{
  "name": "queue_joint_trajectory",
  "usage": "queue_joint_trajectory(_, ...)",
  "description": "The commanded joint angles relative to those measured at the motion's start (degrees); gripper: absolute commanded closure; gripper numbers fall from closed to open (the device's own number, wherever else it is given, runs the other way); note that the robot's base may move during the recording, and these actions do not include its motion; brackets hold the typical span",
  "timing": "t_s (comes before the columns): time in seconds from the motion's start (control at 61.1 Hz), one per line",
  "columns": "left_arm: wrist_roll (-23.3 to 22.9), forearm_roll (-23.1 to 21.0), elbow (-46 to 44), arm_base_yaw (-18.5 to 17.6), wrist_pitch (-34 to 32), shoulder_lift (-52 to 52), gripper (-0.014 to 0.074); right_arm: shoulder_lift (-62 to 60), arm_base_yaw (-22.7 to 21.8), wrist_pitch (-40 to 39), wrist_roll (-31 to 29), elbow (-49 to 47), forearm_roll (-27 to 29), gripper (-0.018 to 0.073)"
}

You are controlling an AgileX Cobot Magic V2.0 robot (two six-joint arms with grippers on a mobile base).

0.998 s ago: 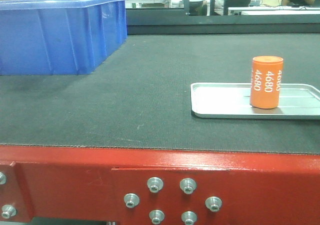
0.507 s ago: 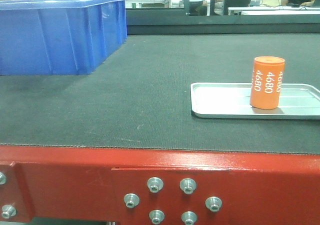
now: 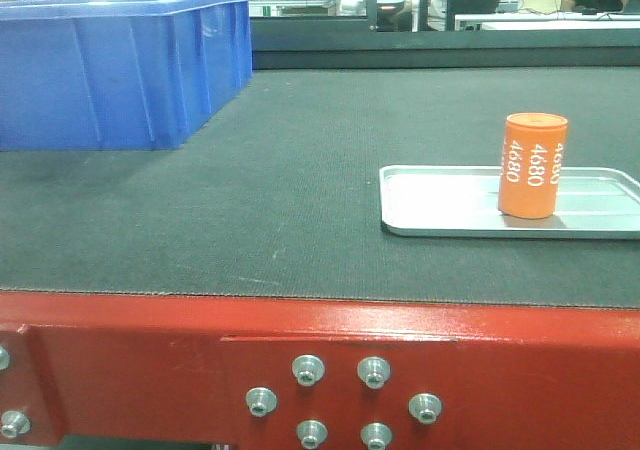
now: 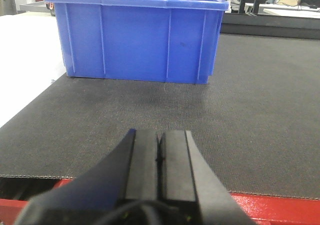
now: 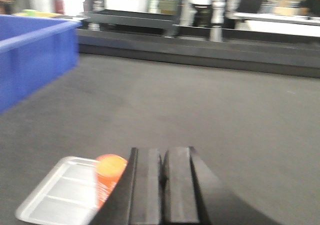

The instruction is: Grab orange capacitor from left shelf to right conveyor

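Observation:
The orange capacitor (image 3: 532, 165) stands upright in a small shallow silver tray (image 3: 440, 205) on the right conveyor's dark belt (image 3: 300, 200), behind its red bolted frame (image 3: 150, 360). In the right wrist view the capacitor (image 5: 107, 177) sits just left of my right gripper (image 5: 163, 150), whose jaws are shut with nothing between them. My left gripper (image 4: 160, 134) is also shut and empty, hovering over the belt's near edge (image 4: 250, 135) and pointing at the blue bin. The left shelf is out of view. Neither gripper shows in the front view.
A large blue plastic bin (image 3: 110, 70) stands on the belt at the back left, seen straight ahead of the left gripper (image 4: 135, 35) and at the left edge of the right wrist view (image 5: 30, 55). Workbenches and people lie beyond the belt.
The front view has drifted a few pixels to the left. The capacitor stays upright in the tray.

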Motion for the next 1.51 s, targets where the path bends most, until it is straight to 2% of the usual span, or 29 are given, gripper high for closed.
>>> queue_joint_trajectory(0.0, -0.08, -0.1, -0.17, 0.16, -4.95, -0.66, 0.0723, -4.27, -4.23, -4.42, -2.01, 3.43, 1.1, 0.0503)
queue_joint_trajectory(0.213, -0.08, -0.1, -0.17, 0.16, -4.95, -0.66, 0.0723, -17.89, -9.87, -5.6, -1.9, 17.82, 1.27, 0.0503)
queue_joint_trajectory(0.295, -0.08, -0.1, -0.17, 0.16, -4.95, -0.66, 0.0723, -22.32, -10.57, -7.06, -1.9, 21.18, 1.27, 0.0503)
queue_joint_trajectory(0.458, -0.08, -0.1, -0.17, 0.16, -4.95, -0.55, 0.0723, -21.65, -10.78, -11.73, 0.28, 25.2, 1.58, 0.0503)
queue_joint_trajectory(1.489, -0.08, -0.1, -0.17, 0.16, -4.95, -0.55, 0.0723, -21.65, -10.78, -10.86, 1.09, 25.07, 1.58, 0.0503)
